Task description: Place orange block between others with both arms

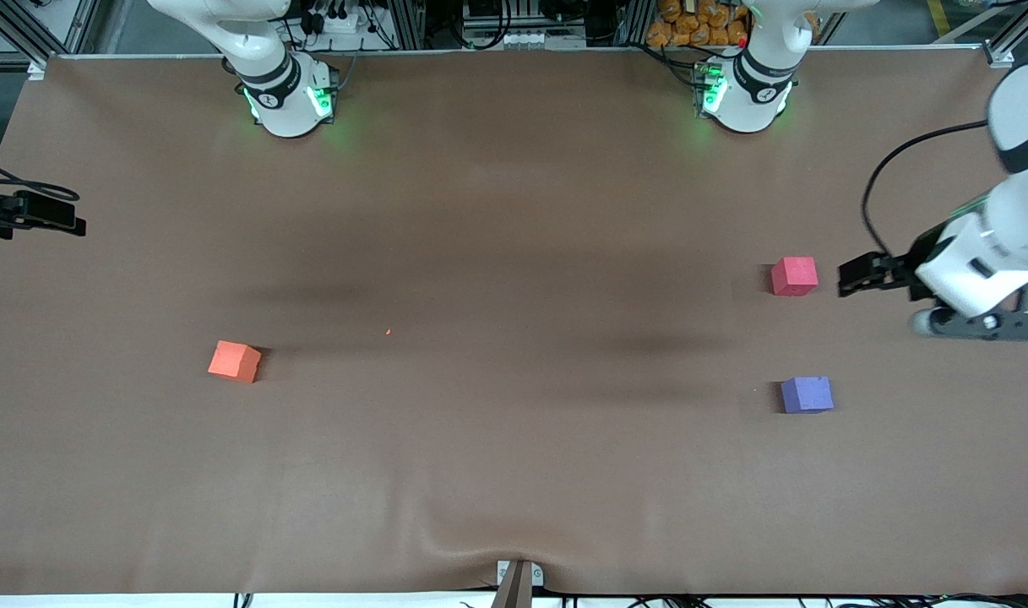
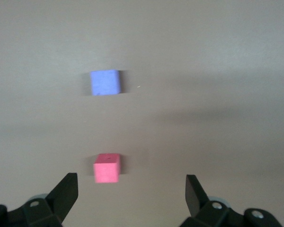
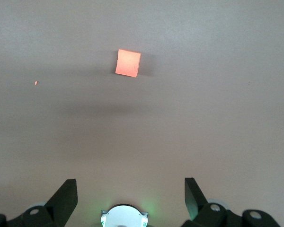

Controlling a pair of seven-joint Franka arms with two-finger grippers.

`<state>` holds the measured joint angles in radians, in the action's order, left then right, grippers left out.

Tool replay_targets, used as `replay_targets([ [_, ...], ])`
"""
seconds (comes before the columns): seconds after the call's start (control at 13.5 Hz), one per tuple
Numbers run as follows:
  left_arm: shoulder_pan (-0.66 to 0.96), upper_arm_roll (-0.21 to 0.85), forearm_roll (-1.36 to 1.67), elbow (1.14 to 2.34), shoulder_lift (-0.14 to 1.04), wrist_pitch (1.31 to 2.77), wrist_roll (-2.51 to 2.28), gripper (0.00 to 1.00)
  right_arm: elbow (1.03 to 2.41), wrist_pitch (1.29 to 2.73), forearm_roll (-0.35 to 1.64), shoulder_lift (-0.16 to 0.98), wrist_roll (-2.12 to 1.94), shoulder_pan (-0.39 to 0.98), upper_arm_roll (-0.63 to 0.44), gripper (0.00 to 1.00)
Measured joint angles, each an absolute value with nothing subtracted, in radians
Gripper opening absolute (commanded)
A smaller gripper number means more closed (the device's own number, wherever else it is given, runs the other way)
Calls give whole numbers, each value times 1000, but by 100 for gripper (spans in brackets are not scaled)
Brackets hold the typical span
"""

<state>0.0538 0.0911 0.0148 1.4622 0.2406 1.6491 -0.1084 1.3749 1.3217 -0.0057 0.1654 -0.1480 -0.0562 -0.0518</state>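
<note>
The orange block [image 1: 234, 361] [image 3: 128, 63] lies alone on the brown table toward the right arm's end. The others, a pinkish-red cube [image 1: 794, 276] [image 2: 107, 168] and a purple cube [image 1: 807, 394] [image 2: 105, 82], sit toward the left arm's end with a gap between them, the purple one nearer the front camera. My left gripper [image 1: 851, 277] [image 2: 131, 182] hangs open and empty high above the table. My right gripper [image 1: 57, 218] [image 3: 130, 185] is open and empty, up in the air at the table's edge, well apart from the orange block.
A tiny orange crumb [image 1: 388, 332] [image 3: 36, 83] lies on the brown cover [image 1: 514, 211]. The two green-lit arm bases [image 1: 290, 101] [image 1: 746, 97] stand along the table's back edge. A camera mount [image 1: 518, 581] sits at the front edge, where the cover wrinkles.
</note>
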Motion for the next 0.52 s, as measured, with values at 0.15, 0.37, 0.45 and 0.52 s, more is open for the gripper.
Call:
replay_targets([
  [0.15, 104, 94, 15, 1461, 270, 1692, -184, 100, 1375, 1322, -4, 169, -148, -55, -48, 100],
  [0.37, 126, 93, 32, 1460, 309, 1742, -219, 100, 1379, 1321, 0, 187, -149, -45, -44, 100],
  [0.45, 120, 88, 52, 1460, 322, 1763, -219, 100, 1383, 1319, 0, 201, -149, -35, -43, 100],
  [0.52, 109, 83, 68, 1460, 338, 1784, -219, 100, 1385, 1320, 0, 220, -149, -25, -43, 100],
])
